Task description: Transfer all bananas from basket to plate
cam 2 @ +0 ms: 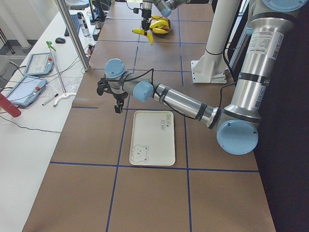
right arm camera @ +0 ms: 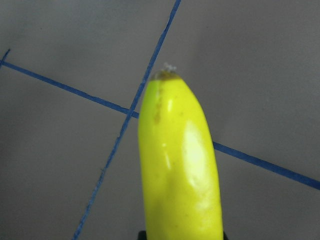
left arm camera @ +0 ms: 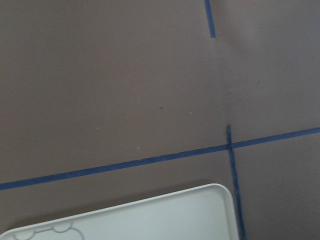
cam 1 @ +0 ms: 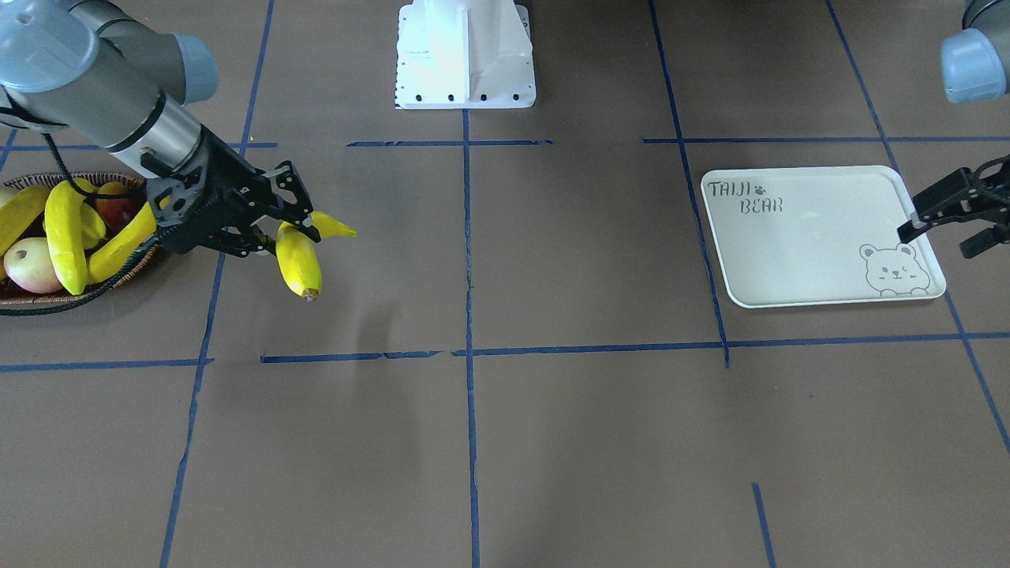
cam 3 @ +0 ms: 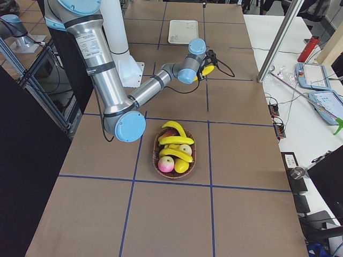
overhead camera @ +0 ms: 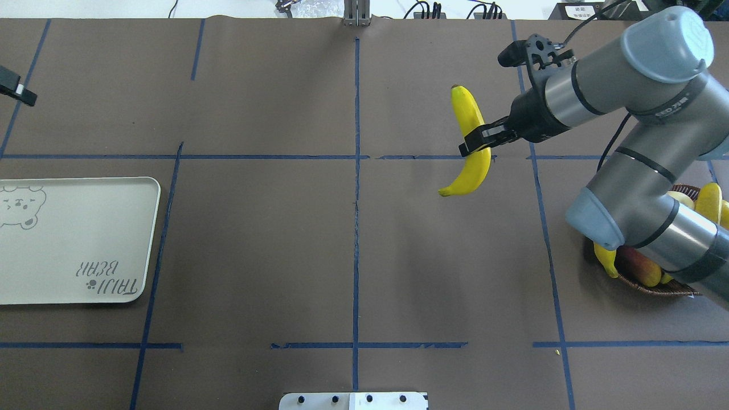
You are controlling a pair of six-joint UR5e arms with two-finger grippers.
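Observation:
My right gripper (cam 1: 288,229) is shut on a yellow banana (cam 1: 298,264) and holds it in the air over the brown table, a short way out from the wicker basket (cam 1: 79,298). From overhead, the banana (overhead camera: 472,142) hangs crosswise in the right gripper (overhead camera: 477,140). Three more bananas (cam 1: 65,237) lie in the basket. The off-white plate (cam 1: 821,237) lies bare at the table's other end. My left gripper (cam 1: 947,235) stands open just off the plate's bear-face corner, holding nothing. The left wrist view shows mostly taped tabletop and one end of the plate.
Apples (cam 1: 31,264) and other fruit share the basket with the bananas. The white robot pedestal (cam 1: 465,55) stands at the table's middle back edge. Blue tape lines cross the tabletop. A side bench with tablets (cam 2: 36,63) and a metal pole (cam 2: 72,34) flanks the table.

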